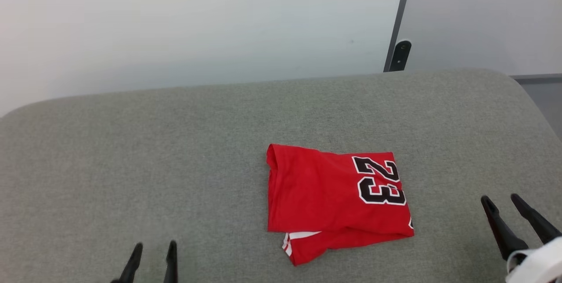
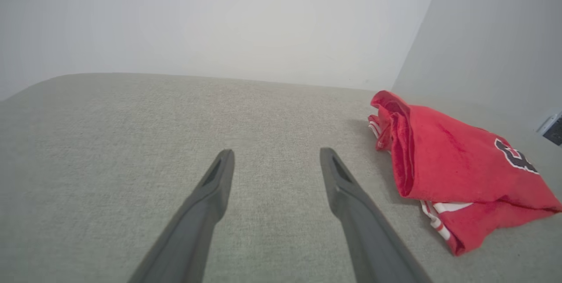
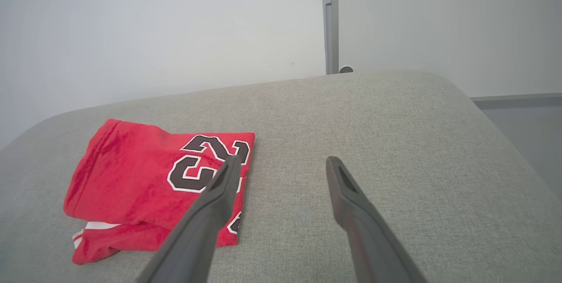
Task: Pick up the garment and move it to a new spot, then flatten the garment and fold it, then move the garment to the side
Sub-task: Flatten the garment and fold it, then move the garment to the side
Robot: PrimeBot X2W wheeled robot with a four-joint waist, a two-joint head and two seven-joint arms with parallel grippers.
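The garment point(image 1: 333, 195) is a red jersey folded into a rough rectangle on the grey cushioned surface point(image 1: 175, 142), with a black "23" outlined in white on top and a strip of white-and-red trim peeking from its near edge. My left gripper point(image 1: 153, 252) stands open at the lower left, well clear of it. My right gripper point(image 1: 500, 201) is open at the lower right, a short way right of the garment. The left wrist view has the garment point(image 2: 452, 164) to the right of the open left gripper point(image 2: 274, 155). The right wrist view shows the garment point(image 3: 145, 177) left of the right gripper point(image 3: 281, 162).
A pale wall point(image 1: 197, 23) rises behind the cushion's far edge. A dark vertical strip with a small black fitting point(image 1: 400, 54) stands at the back right. The cushion's right end curves down toward a grey floor point(image 1: 549, 98).
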